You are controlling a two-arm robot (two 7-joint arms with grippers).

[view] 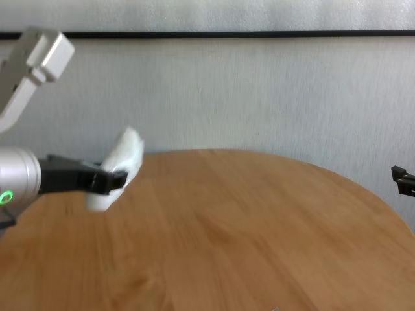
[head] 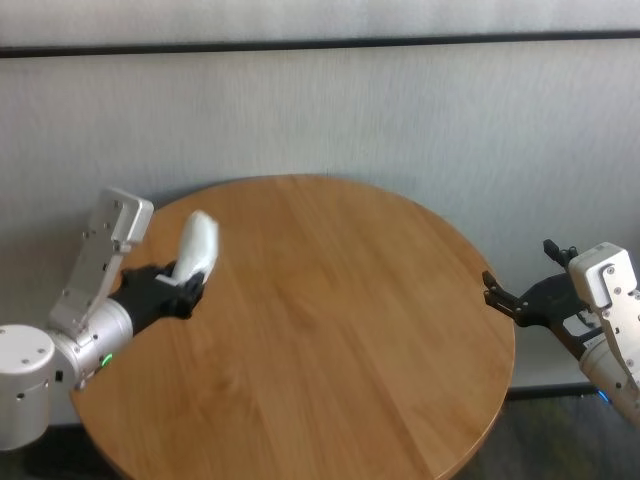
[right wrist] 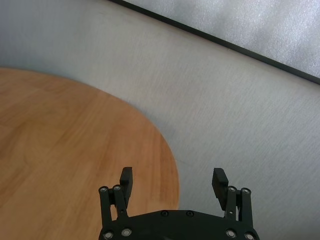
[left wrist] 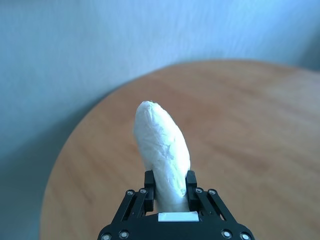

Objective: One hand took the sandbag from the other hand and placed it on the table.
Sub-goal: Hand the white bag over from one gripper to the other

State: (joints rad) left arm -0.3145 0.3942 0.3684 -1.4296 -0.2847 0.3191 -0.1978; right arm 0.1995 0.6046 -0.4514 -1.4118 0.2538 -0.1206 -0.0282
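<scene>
So at this point basically none of the actual handover had happened. The left claw (head: 182,283) — the one with the green ring on its wrist — was clamped on the lower end of the sandbag (head: 197,245), holding it up in the air over the left edge of the desk (head: 330,330). From the left wrist view you could see the two fingers (left wrist: 149,186) pinching the bag on either side, with most of the white lumpy body sticking out past them and tilted up.

The right claw (head: 508,300) was way off on the other side, hanging just past the desk's right rim, fingers spread wide apart with nothing in them. The two claws were well apart, whole desk between them.

My read: only the pickup part was done. Still to go — bring both arms together, get the right claw onto the free end, let go with the left, then set the bag down on the wood.
</scene>
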